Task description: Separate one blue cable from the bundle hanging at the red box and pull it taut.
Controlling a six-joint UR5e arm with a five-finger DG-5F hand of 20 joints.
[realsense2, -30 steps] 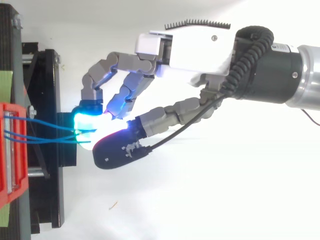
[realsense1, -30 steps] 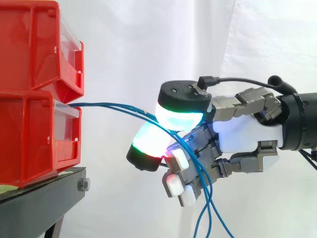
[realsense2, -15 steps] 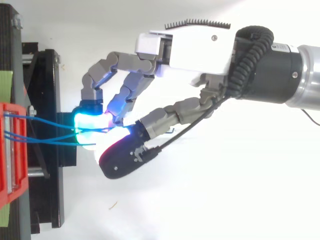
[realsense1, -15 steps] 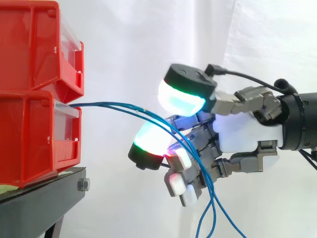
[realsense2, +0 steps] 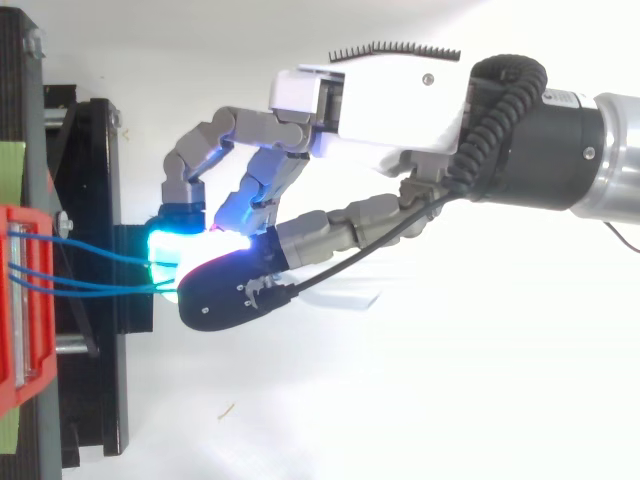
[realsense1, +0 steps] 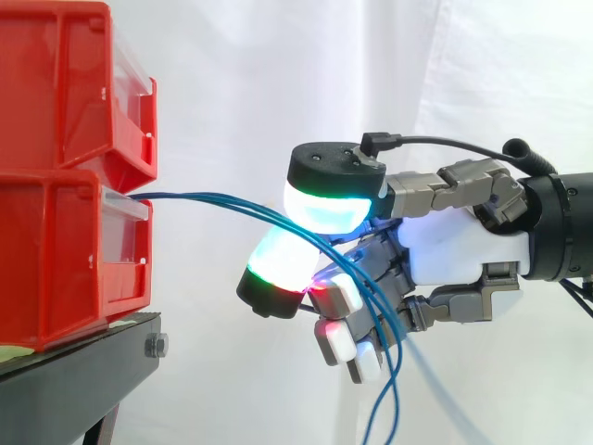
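A robot hand [realsense1: 463, 246] reaches in from the right toward two red bins stacked on a black stand [realsense1: 83, 371], in front of a white curtain [realsense1: 278, 74]. A few thin blue cables [realsense1: 213, 199] leave the front edge of the lower red bin [realsense1: 65, 260] and arc gently across the open gap to the hand.

The fingers are curled, and the thumb [realsense1: 332, 206], glowing cyan and green, presses down toward a fingertip glowing green and red. The cables pass between these two pads, so the hand appears to grip the bundle. It is not clear whether one strand has been separated from the rest. The grip likely sits near the bin so that drawing back would tighten the run, which looks slack here.

The side view shows the cables falling past the lower fingers and hanging loose below the hand. The top view shows the strands spread apart along the bin's front edge, converging at the fingertips, with the thumb lying across them.
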